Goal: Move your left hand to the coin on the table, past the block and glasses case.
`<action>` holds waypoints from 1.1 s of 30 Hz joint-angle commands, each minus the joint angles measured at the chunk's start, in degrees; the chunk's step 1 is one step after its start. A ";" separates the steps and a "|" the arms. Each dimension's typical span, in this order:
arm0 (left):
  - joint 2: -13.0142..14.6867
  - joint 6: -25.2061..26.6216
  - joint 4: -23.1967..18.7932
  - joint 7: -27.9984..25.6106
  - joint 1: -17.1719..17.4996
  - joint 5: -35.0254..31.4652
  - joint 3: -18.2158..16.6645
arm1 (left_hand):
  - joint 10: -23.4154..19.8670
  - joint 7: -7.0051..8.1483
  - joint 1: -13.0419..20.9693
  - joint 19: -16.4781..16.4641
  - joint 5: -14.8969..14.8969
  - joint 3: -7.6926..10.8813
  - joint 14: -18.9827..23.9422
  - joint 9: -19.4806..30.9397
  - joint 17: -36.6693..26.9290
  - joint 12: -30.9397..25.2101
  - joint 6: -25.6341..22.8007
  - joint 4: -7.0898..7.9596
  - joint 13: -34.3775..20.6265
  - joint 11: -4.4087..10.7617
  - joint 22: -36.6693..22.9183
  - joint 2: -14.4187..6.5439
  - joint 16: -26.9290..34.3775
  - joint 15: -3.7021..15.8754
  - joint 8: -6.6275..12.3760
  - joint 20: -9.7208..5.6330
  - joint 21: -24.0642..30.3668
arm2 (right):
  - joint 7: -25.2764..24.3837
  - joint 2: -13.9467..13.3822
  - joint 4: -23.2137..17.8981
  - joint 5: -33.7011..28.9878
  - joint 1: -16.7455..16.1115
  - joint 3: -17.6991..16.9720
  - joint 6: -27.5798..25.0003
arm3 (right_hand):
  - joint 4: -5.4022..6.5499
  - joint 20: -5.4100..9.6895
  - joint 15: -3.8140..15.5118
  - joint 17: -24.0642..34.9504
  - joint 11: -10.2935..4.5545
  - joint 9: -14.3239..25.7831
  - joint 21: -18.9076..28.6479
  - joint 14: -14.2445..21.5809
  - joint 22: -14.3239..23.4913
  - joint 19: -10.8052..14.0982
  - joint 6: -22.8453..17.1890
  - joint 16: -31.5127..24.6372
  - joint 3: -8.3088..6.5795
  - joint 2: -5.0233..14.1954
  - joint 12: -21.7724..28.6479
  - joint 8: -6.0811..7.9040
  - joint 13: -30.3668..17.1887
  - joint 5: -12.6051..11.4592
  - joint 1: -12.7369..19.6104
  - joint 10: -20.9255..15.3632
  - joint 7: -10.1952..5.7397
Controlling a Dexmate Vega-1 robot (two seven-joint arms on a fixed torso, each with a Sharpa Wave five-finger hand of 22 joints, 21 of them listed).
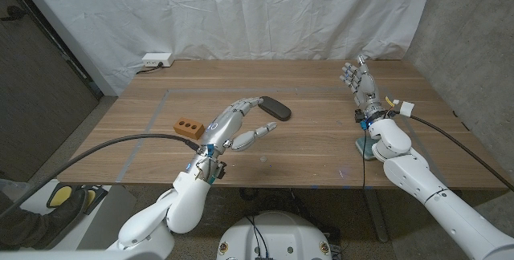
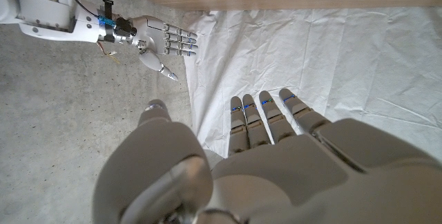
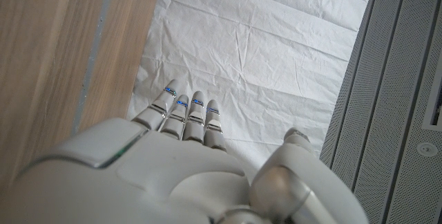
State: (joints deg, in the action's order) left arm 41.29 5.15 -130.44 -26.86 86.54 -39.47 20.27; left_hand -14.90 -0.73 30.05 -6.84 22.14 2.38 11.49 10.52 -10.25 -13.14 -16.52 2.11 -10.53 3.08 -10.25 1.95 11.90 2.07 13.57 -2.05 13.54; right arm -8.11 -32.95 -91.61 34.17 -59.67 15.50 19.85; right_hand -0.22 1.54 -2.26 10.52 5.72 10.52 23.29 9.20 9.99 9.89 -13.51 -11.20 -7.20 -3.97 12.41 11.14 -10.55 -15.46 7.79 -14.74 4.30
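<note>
Left hand [image 1: 235, 126] raised, fingers spread, empty, beside rounded dark glasses case [image 1: 275, 108] (orange holed block [image 1: 189, 127] opposite); wood-grain surface [image 1: 321, 144].

Both arms wear smooth white rounded shells. The left hand [image 1: 233, 125] has a pale grey, glossy back and segmented silver-grey fingers [image 2: 266, 113] marked with small blue bands near the tips. The right hand [image 1: 359, 79] matches it, with the same blue-banded fingers [image 3: 186, 110]. A thick black cable [image 1: 120, 142] runs along the left forearm, another along the right. At each wrist sit what look like small coloured wires and connectors.
</note>
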 commanded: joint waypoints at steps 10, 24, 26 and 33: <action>0.70 5.68 -0.57 -1.50 -1.29 -3.15 4.25 | -0.43 0.43 1.23 -0.26 0.66 0.16 0.42 0.13 -0.22 0.40 -0.48 -0.49 -0.24 0.11 -0.26 -0.42 -0.38 1.54 -0.25 -2.79 -0.39 | -0.09 -0.05 -0.46 -0.23 -0.05 0.24 -0.15 | 0.08 -0.11 -0.36 0.27 -0.03 0.26 -0.29 0.49 0.29 0.26 -0.04 0.05 0.29 0.79 -0.22 0.08 -0.06 -0.30 0.02 -0.41 -0.30; 0.81 9.52 0.02 -0.63 -3.17 -4.01 6.50 | -0.41 0.58 1.65 0.04 0.81 0.15 0.28 0.14 -0.23 0.62 -0.50 -0.66 -0.25 0.23 -0.27 -0.51 -0.55 1.57 -0.47 -2.63 -0.64 | 0.11 0.18 0.19 0.23 -0.10 0.10 0.07 | 0.05 -0.15 -0.36 0.27 -0.04 0.26 -0.61 0.53 0.30 0.35 0.01 0.05 0.39 0.85 -0.25 0.06 -0.06 -0.30 0.01 -0.38 -0.40; 0.90 9.39 0.25 -0.82 -3.41 -3.58 6.63 | -0.39 0.63 1.72 0.03 0.84 0.14 0.30 0.14 -0.23 0.67 -0.54 -0.69 -0.25 0.22 -0.27 -0.52 -0.56 1.63 -0.50 -2.65 -0.66 | 0.12 0.22 0.28 0.31 -0.16 0.06 0.14 | 0.05 -0.15 -0.39 0.27 -0.07 0.26 -0.65 0.53 0.30 0.36 0.00 0.05 0.40 0.86 -0.25 0.06 -0.06 -0.30 0.01 -0.39 -0.39; 0.67 11.33 1.19 0.46 -5.18 -4.08 8.25 | -0.49 0.70 1.90 0.08 0.92 0.11 0.27 0.14 -0.24 0.73 -0.89 -0.77 -0.26 0.33 -0.27 -0.54 -0.62 1.59 -0.48 -2.58 -0.74 | 0.26 0.42 0.66 0.59 -0.27 0.02 0.40 | 0.03 -0.17 -0.29 0.27 -0.10 0.26 -0.78 0.51 0.31 0.41 -0.04 0.06 0.44 0.89 -0.26 0.08 -0.06 -0.29 0.01 -0.38 -0.31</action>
State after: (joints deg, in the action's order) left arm 42.04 13.82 -130.34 -27.79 83.52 -42.92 26.40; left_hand -15.21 -0.21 31.48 -6.84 22.81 2.37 11.48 10.52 -10.25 -12.49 -17.02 1.64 -10.53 3.39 -10.25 1.42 11.62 2.07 13.31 -2.05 12.90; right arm -8.02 -32.79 -91.50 34.36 -59.76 15.61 19.82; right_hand 0.03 1.54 -2.58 10.52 5.72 10.52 22.62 9.52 9.99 9.88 -13.51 -11.20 -6.95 -3.21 12.41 11.14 -10.53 -15.46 7.04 -14.73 4.30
